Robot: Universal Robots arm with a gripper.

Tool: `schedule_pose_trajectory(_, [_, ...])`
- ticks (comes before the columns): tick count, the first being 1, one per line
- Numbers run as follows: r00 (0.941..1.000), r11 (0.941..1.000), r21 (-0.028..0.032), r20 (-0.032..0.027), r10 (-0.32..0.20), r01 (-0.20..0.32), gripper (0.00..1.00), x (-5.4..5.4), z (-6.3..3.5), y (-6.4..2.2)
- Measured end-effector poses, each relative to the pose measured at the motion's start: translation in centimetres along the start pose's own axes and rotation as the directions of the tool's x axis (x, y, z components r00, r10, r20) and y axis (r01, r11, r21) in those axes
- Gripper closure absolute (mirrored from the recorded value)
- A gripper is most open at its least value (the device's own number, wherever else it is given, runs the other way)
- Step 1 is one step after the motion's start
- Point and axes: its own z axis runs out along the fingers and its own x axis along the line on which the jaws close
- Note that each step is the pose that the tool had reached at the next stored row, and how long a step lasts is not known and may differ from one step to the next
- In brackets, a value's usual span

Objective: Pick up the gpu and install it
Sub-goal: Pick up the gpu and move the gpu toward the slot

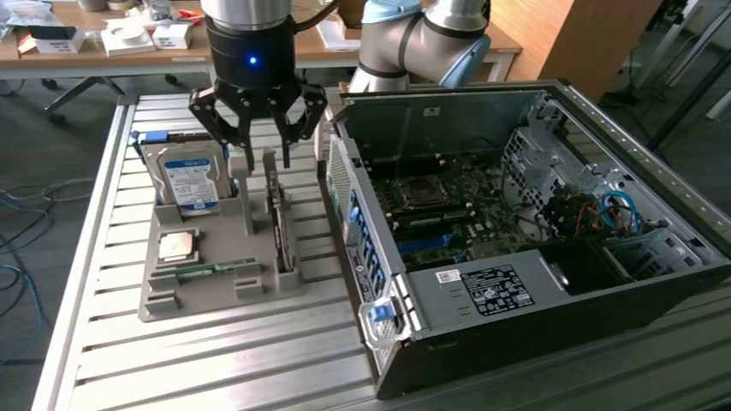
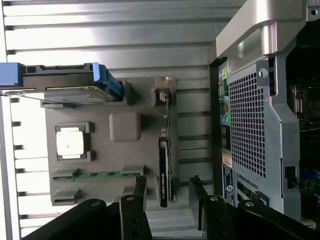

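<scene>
Just above gpu (image 1: 279,224) edge, gripper (image 1: 266,164) spread wide.

My bench: silver slatted aluminium table (image 1: 205,360). Directly on it: one grey moulded plastic parts tray (image 1: 228,244), toward the exterior view's left; one open black metal computer tower case (image 1: 549,342), lying sideways just beside the tray.

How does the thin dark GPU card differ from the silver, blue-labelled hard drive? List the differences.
The GPU is a slim dark board; the hard drive is a thicker silver box with a blue label. The GPU stands nearest the open black computer case; the hard drive stands farther from it. The open gripper hangs over the GPU, not the hard drive. Both stand on edge in the grey tray.
</scene>
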Motion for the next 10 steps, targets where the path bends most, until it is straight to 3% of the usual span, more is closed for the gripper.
schedule_pose_trajectory(10, [1.0000,1.0000,0.0000,0.0000,0.000,0.000,0.53,0.0,1.48,-0.07])
